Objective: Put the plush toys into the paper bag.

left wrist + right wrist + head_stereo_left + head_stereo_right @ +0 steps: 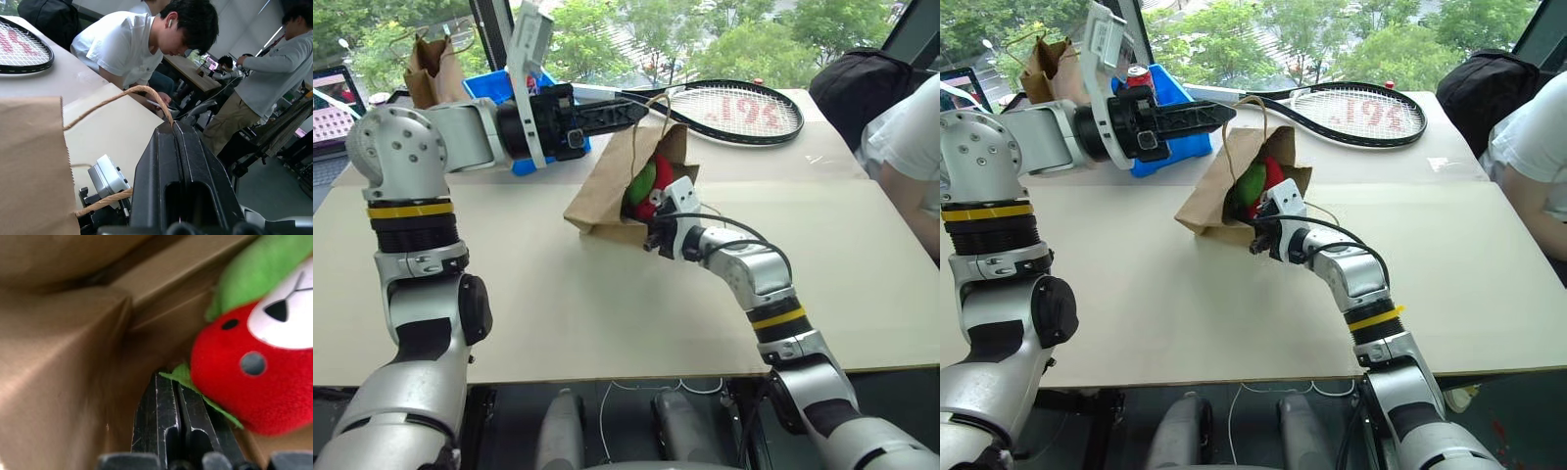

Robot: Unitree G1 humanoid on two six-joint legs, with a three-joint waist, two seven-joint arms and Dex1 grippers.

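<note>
The paper bag (607, 196) lies tilted on the beige table (509, 294) with its mouth towards the right. My left gripper (641, 111) is level above it, shut on a twisted handle (122, 95) and holding the mouth up. Both plush toys sit in the mouth: the round green one (641, 183) and the red one (254, 377). My right gripper (168, 377) reaches into the bag. Its fingers are closed together on the red toy's green leaf (183, 374), and brown paper walls surround them.
A tennis racket (734, 110) lies behind the bag. A blue bin (509, 88) and a narrower brown bag (431, 69) stand at the back left. A seated person (911, 147) and a black backpack (862, 83) are at the table's right side.
</note>
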